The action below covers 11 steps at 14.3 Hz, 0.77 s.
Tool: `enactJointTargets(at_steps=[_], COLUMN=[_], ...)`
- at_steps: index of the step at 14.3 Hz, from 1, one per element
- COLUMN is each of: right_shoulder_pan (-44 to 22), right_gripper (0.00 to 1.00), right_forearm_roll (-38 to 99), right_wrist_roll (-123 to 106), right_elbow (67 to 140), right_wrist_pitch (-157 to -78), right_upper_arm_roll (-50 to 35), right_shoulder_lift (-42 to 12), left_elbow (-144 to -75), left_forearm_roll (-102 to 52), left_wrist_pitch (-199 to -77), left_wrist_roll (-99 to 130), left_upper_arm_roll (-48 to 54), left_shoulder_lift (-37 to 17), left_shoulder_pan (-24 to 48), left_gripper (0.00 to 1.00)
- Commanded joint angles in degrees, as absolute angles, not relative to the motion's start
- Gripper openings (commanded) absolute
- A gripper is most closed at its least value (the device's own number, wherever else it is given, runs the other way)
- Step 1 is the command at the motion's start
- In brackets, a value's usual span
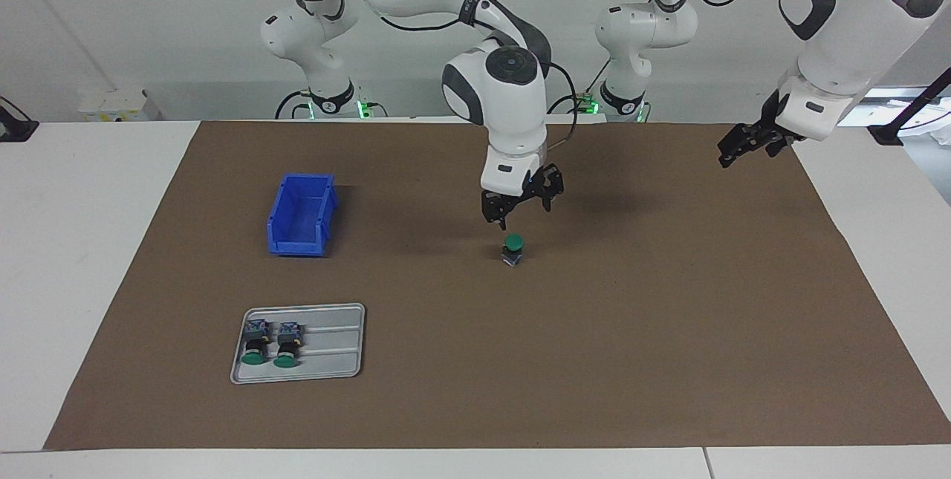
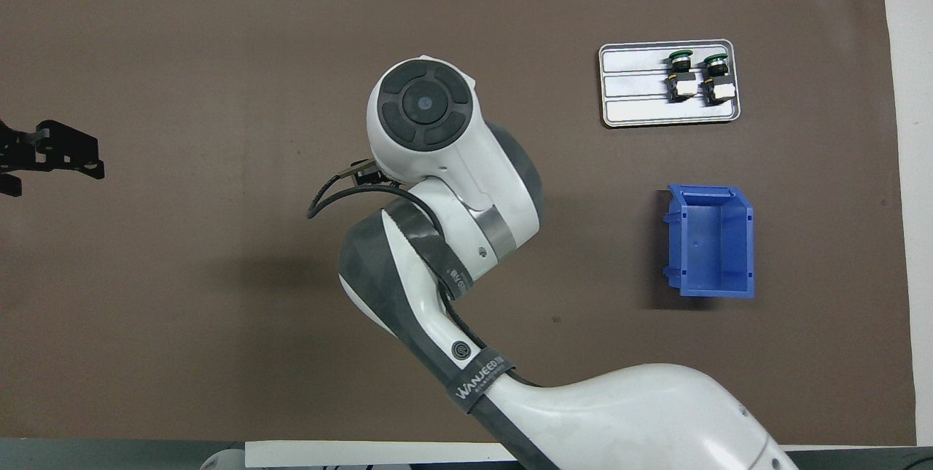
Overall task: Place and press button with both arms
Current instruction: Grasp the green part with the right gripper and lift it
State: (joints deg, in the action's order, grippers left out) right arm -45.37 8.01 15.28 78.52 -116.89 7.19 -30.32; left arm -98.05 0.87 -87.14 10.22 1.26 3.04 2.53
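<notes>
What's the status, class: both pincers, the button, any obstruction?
Right pincer open, above the button; left pincer open, waiting at its table end. Button upright on the mat, untouched. Nothing in the way.

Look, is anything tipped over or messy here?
Nothing stands out. One button stands upright on the mat under the open right gripper; two more lie neatly in the tray. The left gripper waits, open.

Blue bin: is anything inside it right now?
Nothing shows inside the blue bin; the overhead view sees its bare floor. The two spare buttons lie on the grey tray, and one button stands on the mat under the right hand.
</notes>
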Motion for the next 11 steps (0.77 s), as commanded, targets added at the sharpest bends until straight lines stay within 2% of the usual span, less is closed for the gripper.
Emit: enactJointTargets(at_steps=[1,4,7,11], right_shoulder_pan=[-45.6,-45.6,-43.8,-45.3], right_gripper=[0.99,0.99,0.99,0.99], right_forearm_roll=[5.3,4.7,4.3,4.1], right_wrist_roll=[15.3,16.1,18.6,13.4], right_elbow=[80.8,82.4,82.8,88.1], right_wrist_pitch=[-120.8,-124.7,-124.0,-130.9], right_upper_arm_roll=[7.4,7.4,7.6,7.5], right_shoulder_lift=[-31.3,-32.7,-32.7,-33.3], left_elbow=[-97.8,-97.9,-97.6,-97.6], left_forearm_roll=[1.4,1.1,1.1,1.1], left_wrist_pitch=[-84.8,-84.3,-84.7,-85.2], left_wrist_roll=[9.0,8.4,8.1,8.0], left_upper_arm_roll=[1.5,1.5,1.5,1.5], left_shoulder_lift=[4.0,4.2,4.3,4.3], left_shoulder_pan=[2.6,3.1,2.7,2.5], left_gripper=[1.0,0.99,0.99,1.0])
